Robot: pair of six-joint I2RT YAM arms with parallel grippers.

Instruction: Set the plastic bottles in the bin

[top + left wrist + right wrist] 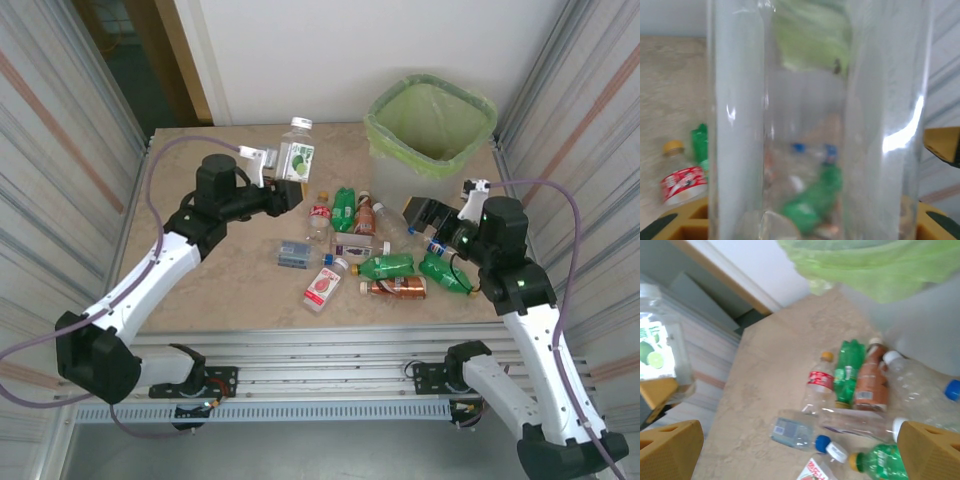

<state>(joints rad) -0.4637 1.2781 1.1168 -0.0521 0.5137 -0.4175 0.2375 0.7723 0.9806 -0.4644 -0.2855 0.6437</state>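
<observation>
My left gripper (pixel 288 188) is shut on a clear bottle (pixel 295 152) with a lime label and white cap, held upright above the table's back left. That bottle (pixel 810 120) stands very close in the left wrist view. The bin (pixel 376 130), lined with a green bag, stands at the back right; its liner (pixel 880 265) hangs above the right wrist view. Several plastic bottles (pixel 385 265) lie in a heap in the middle. My right gripper (pixel 425 214) hovers open over the heap's right side, its yellow fingers (pixel 670 447) wide apart with nothing between them.
In the heap lie a red-labelled bottle (pixel 819 382), a green one (pixel 847 370), a brown one (pixel 871 380) and a clear blue-capped one (pixel 795 432). Corrugated walls (pixel 60 150) close both sides. Bare table (pixel 230 280) lies left of the heap.
</observation>
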